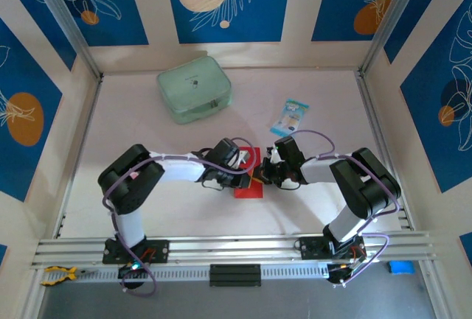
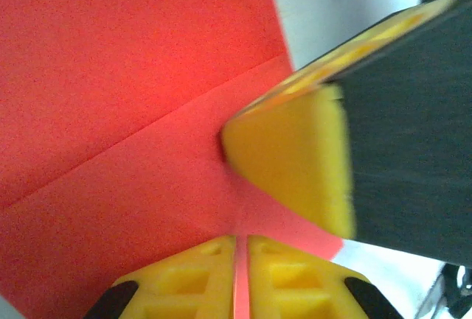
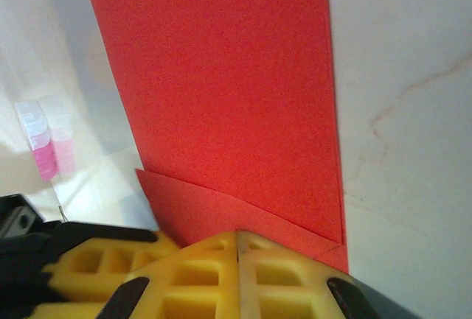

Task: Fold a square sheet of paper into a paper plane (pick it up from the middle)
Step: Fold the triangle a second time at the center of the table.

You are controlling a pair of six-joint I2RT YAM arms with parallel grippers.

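The square sheet of paper (image 1: 248, 188) lies flat and folded on the white table between my two grippers. In the left wrist view the red paper (image 2: 133, 113) shows a diagonal crease. My left gripper (image 2: 241, 238) rests its tips on it, jaws all but together, with red showing in the thin slit; I cannot tell whether paper is pinched. A yellow fingertip (image 2: 295, 164) of the right gripper presses on the sheet just ahead. My right gripper (image 3: 237, 232) is shut, its tips on the near edge of the paper (image 3: 221, 76), where a folded flap overlaps. The two grippers meet over the sheet, left gripper (image 1: 249, 174) beside right gripper (image 1: 264, 173).
A pale green zip pouch (image 1: 194, 88) sits at the back left of the table. A small blue-white packet (image 1: 290, 116) lies behind the right gripper. Metal frame posts and patterned walls close in the table on three sides.
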